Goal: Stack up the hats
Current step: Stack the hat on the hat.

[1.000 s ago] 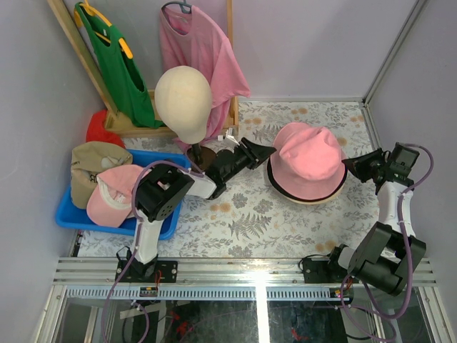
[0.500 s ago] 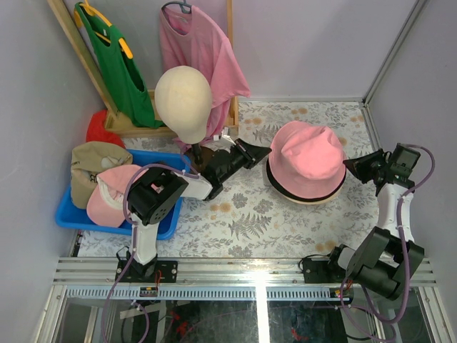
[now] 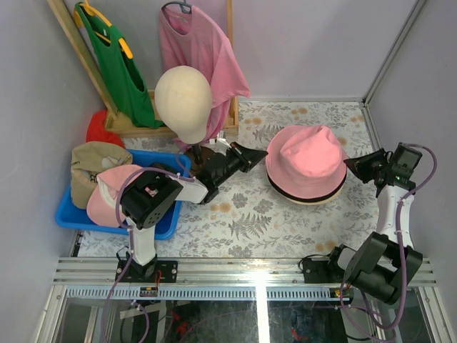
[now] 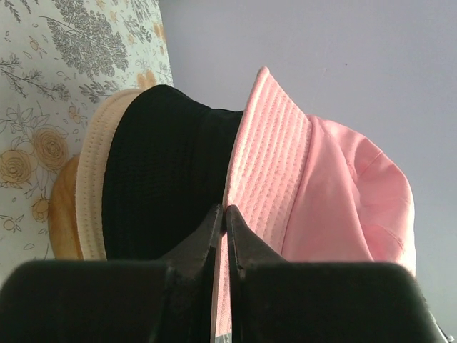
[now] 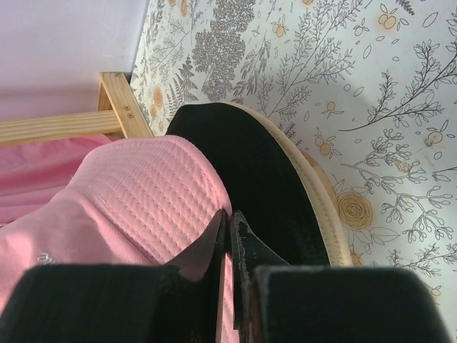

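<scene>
The pink bucket hat (image 3: 308, 156) sits over a dark hat with a cream-edged brim (image 3: 308, 196) on the floral table. My left gripper (image 3: 263, 152) is shut on the pink brim's left edge; in the left wrist view its tips (image 4: 225, 211) pinch the stitched pink brim (image 4: 275, 157) beside the dark hat (image 4: 153, 179). My right gripper (image 3: 350, 166) is shut on the right edge, its tips (image 5: 230, 219) clamping the pink brim (image 5: 150, 196) above the dark hat (image 5: 264, 175). A tan cap (image 3: 94, 160) and a pink cap (image 3: 114, 191) lie in the blue bin (image 3: 68, 214).
A beige mannequin head (image 3: 183, 100) stands on its base just behind my left arm. Behind it a wooden rack (image 3: 78, 50) holds a pink shirt (image 3: 200, 43) and a green garment (image 3: 114, 61). A red cloth (image 3: 102, 130) lies by the bin. Walls close in the back and right.
My left gripper has shut on the pink hat's brim and drawn slightly left. The pink hat has settled flatter over the dark hat. The right gripper keeps its grip.
</scene>
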